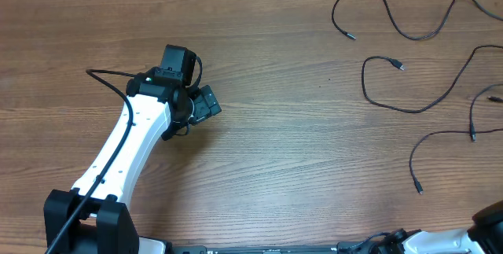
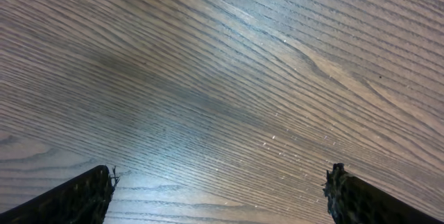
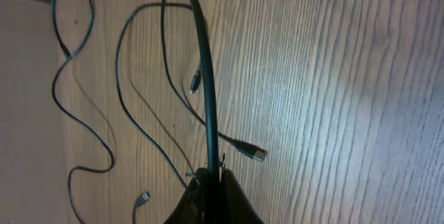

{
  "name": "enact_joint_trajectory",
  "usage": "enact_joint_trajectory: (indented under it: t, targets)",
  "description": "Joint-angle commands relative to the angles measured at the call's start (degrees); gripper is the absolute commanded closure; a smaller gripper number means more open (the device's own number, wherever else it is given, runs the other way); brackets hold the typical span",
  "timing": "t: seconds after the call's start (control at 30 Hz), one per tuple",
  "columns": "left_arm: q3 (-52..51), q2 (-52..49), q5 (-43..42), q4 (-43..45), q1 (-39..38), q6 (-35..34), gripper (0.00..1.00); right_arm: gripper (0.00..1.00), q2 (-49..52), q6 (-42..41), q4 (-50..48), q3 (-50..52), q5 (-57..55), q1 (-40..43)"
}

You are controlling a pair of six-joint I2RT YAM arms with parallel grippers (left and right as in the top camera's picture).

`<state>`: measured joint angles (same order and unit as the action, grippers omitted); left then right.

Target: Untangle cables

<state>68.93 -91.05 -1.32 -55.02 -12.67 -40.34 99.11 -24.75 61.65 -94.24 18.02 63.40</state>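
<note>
Now I see left gripper (image 2: 220, 182) spread wide, empty above table (image 2: 229, 78); right gripper (image 3: 211, 177) pinched tight on one cable (image 3: 207, 85), other cables (image 1: 416, 108) loose.

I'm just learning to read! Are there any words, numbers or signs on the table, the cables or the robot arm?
None: no words, labels, numbers or signs can be read in any view.
The wooden table is bare wood grain, the cables are plain black, and the robot arm is unmarked white.
</note>
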Motion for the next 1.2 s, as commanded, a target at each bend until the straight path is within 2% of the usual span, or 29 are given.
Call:
enact_joint_trajectory:
  t: [0.0,0.17,0.5,0.67,1.17]
  targets:
    - [-0.09,-0.57,0.00,0.13,-0.11,-0.39,0.01,0.96,-4.81,-0.50,0.07,-1.53,-0.70,0.42]
    - [-0.09,-0.57,0.02,0.24,-0.11,-0.37,0.00,0.96,-6.47,-5.70,2.80,-1.53,-9.99,0.42]
    - [-0.09,-0.57,0.02,0.28,-0.11,-0.39,0.00,0.96,-6.62,-7.43,3.39,-1.46,-13.14,0.42]
    - [-0.09,-0.57,0.02,0.26,-0.11,-0.37,0.00,0.96,-6.25,-10.25,3.37,-0.02,-18.40,0.42]
    - [-0.09,-0.57,0.00,0.24,-0.13,-0.39,0.00,0.96,4.63,-14.69,4.76,1.64,-28.55,0.44]
